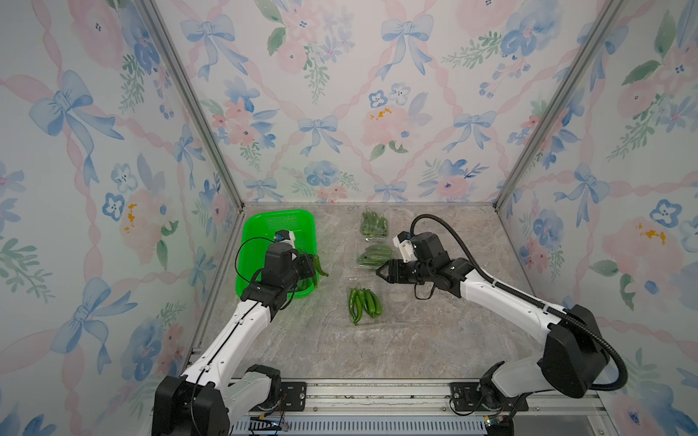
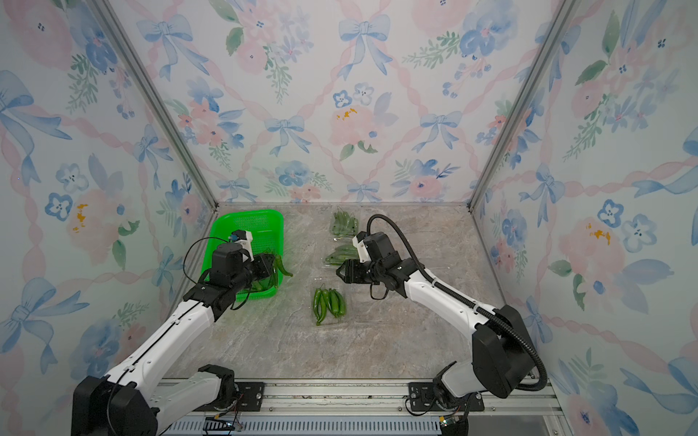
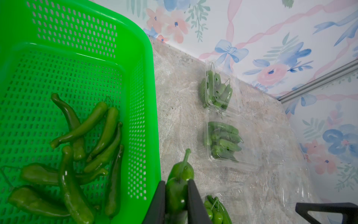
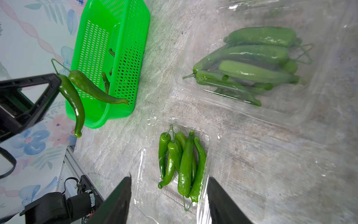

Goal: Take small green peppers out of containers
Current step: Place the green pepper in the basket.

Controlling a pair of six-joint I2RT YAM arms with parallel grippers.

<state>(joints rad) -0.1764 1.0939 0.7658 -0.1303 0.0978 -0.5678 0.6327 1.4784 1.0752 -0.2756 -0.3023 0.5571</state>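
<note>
- The left gripper (image 3: 176, 185) is clamped nearly closed on two small green peppers (image 4: 73, 97). They dangle from the jaws with their tips hanging down.
- That held pair hangs at the near corner of the green basket (image 1: 272, 222), just outside the rim on the side facing the containers. It is over the tabletop (image 1: 434, 339), not over the mesh floor.
- More peppers already lie inside the basket, in a loose heap (image 3: 77, 155) at its near end.
- My reading is that the drop turns on one thing — the pair must cross the rim inward, away from the containers, before the jaws let go. Otherwise a pepper could catch the rim and fall outside.
- The right gripper (image 1: 379, 271) stands well open and holds nothing, well apart from the basket on the container side.
- The open near container (image 4: 143, 168) sits off the basket's near corner. Its peppers (image 4: 184, 164) lie side by side, with long axes roughly parallel to the basket's long side and stems toward the far end.
- In the right wrist view those peppers run lengthwise between the open fingers, so the jaws would close across their width — the right arm is plainly the nearer one.
- The middle container (image 4: 290, 108) and the far container (image 3: 232, 93) look lidded and full, lined up along the basket's far half.
</note>
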